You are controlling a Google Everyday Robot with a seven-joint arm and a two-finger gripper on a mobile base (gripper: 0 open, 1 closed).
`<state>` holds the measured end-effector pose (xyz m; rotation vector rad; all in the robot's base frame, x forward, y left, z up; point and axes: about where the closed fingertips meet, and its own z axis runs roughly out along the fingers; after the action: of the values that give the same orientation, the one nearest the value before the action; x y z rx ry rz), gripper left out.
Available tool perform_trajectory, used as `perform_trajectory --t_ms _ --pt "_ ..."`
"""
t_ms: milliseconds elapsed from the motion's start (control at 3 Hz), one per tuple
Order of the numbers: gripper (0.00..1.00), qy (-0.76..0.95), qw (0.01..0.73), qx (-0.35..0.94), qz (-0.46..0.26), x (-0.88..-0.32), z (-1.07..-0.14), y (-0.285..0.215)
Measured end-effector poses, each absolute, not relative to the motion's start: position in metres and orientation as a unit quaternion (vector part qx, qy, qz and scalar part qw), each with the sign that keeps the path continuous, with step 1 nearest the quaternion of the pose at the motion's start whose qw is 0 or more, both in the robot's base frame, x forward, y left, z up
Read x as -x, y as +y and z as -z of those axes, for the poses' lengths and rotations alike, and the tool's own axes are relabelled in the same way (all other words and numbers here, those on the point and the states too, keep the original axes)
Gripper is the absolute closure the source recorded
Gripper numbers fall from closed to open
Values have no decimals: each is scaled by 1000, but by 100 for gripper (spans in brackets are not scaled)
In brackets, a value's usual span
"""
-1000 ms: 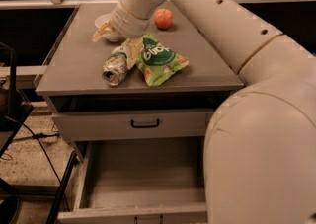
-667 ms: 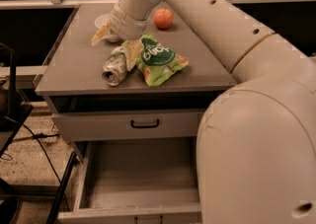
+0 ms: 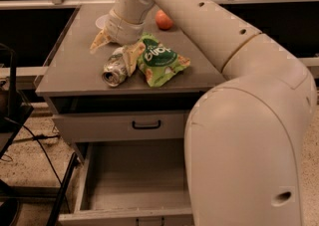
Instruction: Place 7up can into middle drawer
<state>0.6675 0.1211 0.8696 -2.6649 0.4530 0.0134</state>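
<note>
Step in hand: the grasp, judged from the layout, with the can not yet lifted. The cabinet top carries everything. The gripper is low over the far end of the 7up can, its fingers spread apart, one to the can's left and one to its right, not clamped. The 7up can lies on its side near the front edge, silver top toward the camera. The middle drawer is pulled out below and in front of the can, with bare grey floor showing. The handled drawer front is shut, between the can and the open drawer. The crisp bag is just right of the can, touching or nearly so. An orange fruit sits behind and right of the can. Next move calls for closing on the can alone, keeping the right finger off the bag, then lifting and carrying it forward and down.
</note>
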Motion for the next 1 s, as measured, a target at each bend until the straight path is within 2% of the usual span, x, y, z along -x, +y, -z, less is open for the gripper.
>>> perform_trajectory --t_ms 667,1000 --pt "31 150 192 970 -14 -665 -858 128" --pt "48 141 173 975 -12 -663 -853 130"
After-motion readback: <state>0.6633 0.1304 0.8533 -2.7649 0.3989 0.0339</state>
